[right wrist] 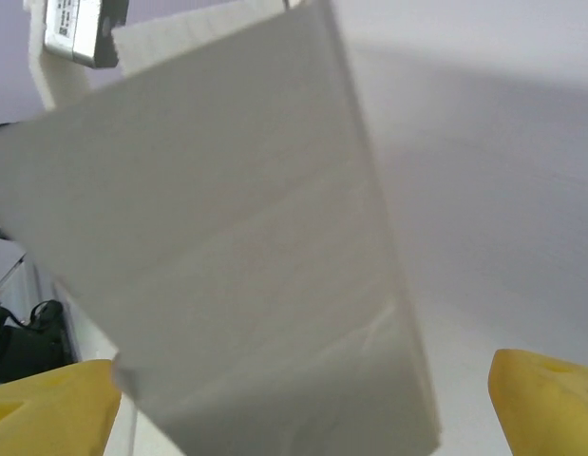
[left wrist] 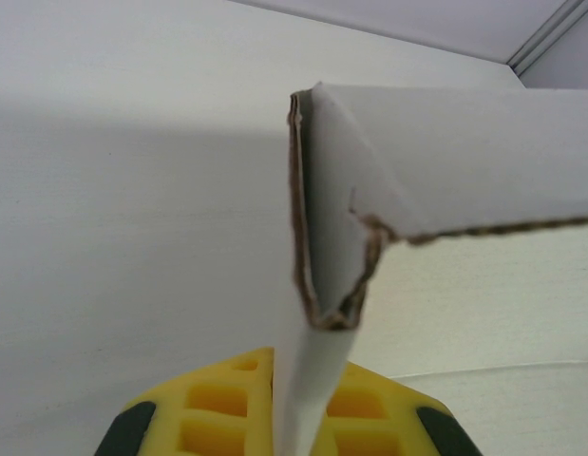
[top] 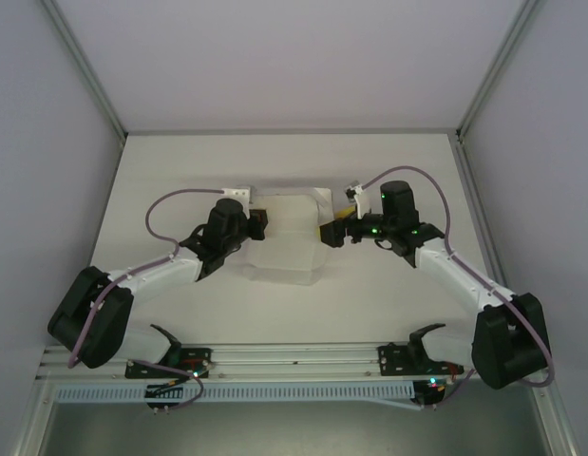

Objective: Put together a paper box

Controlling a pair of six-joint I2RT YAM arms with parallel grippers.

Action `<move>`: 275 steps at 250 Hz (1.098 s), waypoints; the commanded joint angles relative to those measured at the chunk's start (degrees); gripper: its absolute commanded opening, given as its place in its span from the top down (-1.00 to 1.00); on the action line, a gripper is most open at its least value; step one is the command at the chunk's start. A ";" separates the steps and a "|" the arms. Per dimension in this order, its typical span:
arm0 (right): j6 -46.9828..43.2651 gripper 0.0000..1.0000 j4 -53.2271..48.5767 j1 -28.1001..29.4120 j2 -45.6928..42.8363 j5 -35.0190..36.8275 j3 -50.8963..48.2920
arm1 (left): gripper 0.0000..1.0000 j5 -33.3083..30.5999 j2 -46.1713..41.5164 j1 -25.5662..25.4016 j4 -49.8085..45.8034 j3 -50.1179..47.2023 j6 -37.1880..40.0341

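White worktop (top: 180, 171), pale walls (top: 47, 142) around. Box (top: 286, 245) mid-worktop, half-folded, flanked by both hands. Left hand (top: 258, 226) at box's left edge, pinching upright flap. Right hand (top: 329, 233) at right edge, fingers (right wrist: 545, 389) spread, box panel between them.

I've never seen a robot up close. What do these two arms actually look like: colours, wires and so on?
The left arm and right arm match: white tubular links between bulky black joint housings. A mauve cable loops along each. Small green lights glow near the right wrist. The fingers are bright yellow plastic with a hollow grid pattern and dark grey patches at the edges.
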 commanded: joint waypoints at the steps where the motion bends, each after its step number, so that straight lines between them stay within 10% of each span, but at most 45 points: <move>1: -1.12 -0.99 -3.39 0.37 -4.50 6.13 1.65 | 1.00 0.85 -1.19 0.08 0.60 0.42 0.20; 92: 0.06 -0.99 -12.46 -12.61 -17.08 22.30 1.52 | 1.00 1.77 -1.81 0.14 0.76 0.04 0.82; 179: -3.07 -0.87 -10.76 -12.82 11.08 1.53 13.42 | 1.00 2.48 -3.18 0.09 0.24 -0.24 1.33; 275: -5.29 -0.83 -4.06 -2.68 11.43 -9.90 9.60 | 1.00 1.40 -2.48 0.13 -0.38 0.47 1.22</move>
